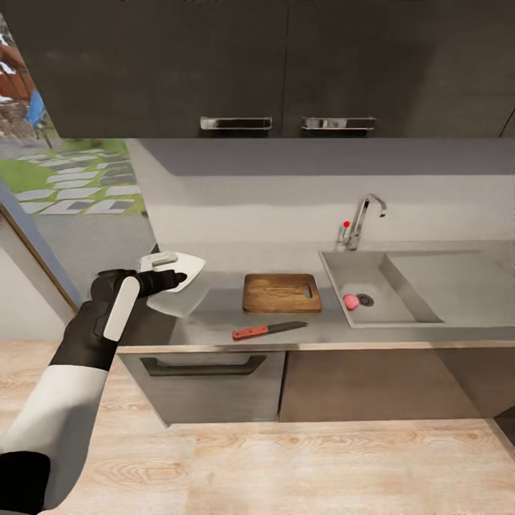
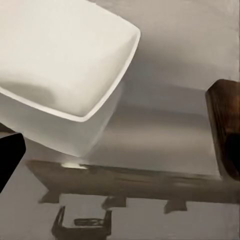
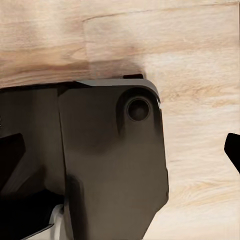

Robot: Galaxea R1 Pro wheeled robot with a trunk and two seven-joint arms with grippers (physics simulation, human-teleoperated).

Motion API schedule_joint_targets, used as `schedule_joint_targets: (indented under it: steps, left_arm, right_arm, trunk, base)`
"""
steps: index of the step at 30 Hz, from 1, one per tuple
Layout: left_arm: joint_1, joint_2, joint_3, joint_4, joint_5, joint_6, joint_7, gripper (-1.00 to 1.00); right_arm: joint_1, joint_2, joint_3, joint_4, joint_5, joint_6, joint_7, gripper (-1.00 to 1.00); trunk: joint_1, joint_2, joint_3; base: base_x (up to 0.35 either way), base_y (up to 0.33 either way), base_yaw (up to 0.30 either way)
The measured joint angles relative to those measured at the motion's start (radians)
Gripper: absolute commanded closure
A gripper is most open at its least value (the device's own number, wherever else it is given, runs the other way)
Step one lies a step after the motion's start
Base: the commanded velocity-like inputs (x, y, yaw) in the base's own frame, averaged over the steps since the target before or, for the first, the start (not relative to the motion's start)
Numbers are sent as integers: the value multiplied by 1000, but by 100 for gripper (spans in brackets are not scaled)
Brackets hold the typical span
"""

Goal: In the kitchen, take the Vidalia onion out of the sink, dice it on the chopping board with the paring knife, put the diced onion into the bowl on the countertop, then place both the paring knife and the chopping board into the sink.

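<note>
My left gripper (image 1: pixel 170 272) is open near the white bowl (image 1: pixel 179 270), which stands on the left end of the grey countertop (image 1: pixel 214 315). In the left wrist view the bowl (image 2: pixel 65 55) stands over its own reflection, with one dark fingertip (image 2: pixel 9 155) at the edge. The chopping board (image 1: pixel 281 292) lies flat in the middle, and the red-handled paring knife (image 1: pixel 268 330) lies in front of it. A pinkish round onion (image 1: pixel 350 302) rests in the sink (image 1: pixel 335 270) beside the drain. My right gripper (image 3: pixel 122 150) is open, pointing down at the floor.
The steel tap (image 1: pixel 363 214) with its red knob stands behind the sink, and the drainboard (image 1: pixel 450 275) extends right. Dark upper cabinets (image 1: pixel 286 71) hang overhead. The board's corner (image 2: pixel 225 125) lies close to the bowl. The robot's dark base (image 3: pixel 110 160) sits on the wooden floor (image 3: pixel 200 60).
</note>
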Motion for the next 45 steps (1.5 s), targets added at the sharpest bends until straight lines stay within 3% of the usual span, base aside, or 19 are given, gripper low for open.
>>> schedule_joint_targets:
  steps: [4, 16, 45]
  left_arm:
    - [0, -12, -5, -13, -2, 1, 2, -100]
    - [0, -15, -7, -12, -2, -1, 4, -100]
    - [0, -31, -8, 7, -2, -1, 4, -100]
  right_arm:
    - [0, 0, 1, 0, 0, -10, 0, -100]
    - [0, -2, 2, 1, 2, -12, 1, -100]
    - [0, -5, 2, 2, 4, -10, 0, -100]
  trunk:
    - [0, 0, 0]
    - [0, 0, 0]
    - [0, 0, 0]
  base:
    - [129, -65, 0]
    - [194, -231, 0]
    - [5, -317, 0]
